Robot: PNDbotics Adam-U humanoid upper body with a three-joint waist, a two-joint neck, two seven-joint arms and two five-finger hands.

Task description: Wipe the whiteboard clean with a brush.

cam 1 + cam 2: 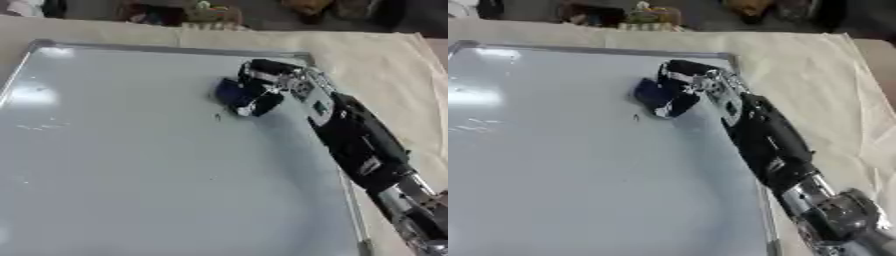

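Left eye view shows the right hand (267,82) curled round a dark blue brush (234,93), pressing it onto the whiteboard (131,165) near its far right corner; a small dark mark (217,117) lies just beside the brush.

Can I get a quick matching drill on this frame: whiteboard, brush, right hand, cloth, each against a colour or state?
Things:
1. whiteboard
2. brush
3. right hand
4. cloth

Descriptions:
A. beige, spread under the board
B. dark blue, resting on the board near its far right corner
C. black and silver, fingers curled round the brush
D. pale grey with a metal frame, one small dark mark showing

Pairs: 1-D, 2-B, 3-C, 4-A
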